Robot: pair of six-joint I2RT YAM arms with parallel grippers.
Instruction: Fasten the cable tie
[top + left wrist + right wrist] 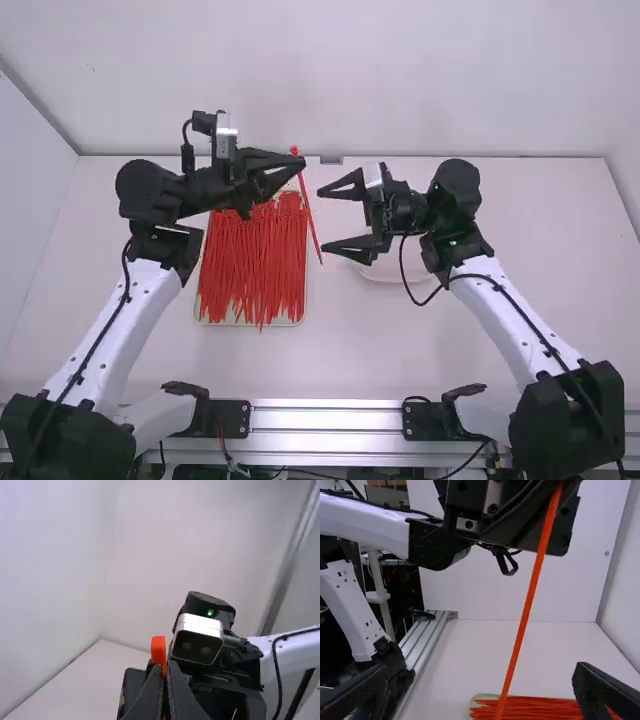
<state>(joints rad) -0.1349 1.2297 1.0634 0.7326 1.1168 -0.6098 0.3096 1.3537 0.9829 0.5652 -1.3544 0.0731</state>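
Note:
My left gripper (296,166) is raised above the table and shut on a red cable tie (310,215) near its head end. The tie's head (158,649) sticks out past the closed fingers (172,690), and its strap (527,605) hangs down toward the pile of red cable ties (255,260) on the tray. My right gripper (330,217) faces the left one from the right, held somewhat lower. It stands wide open, a short way from the hanging strap, with nothing between its fingers (605,690).
The ties lie on a pale tray (290,318) left of centre. A white dish (385,270) sits under the right wrist. A metal rail (320,415) runs along the table's near edge. Walls close the table at the back and left.

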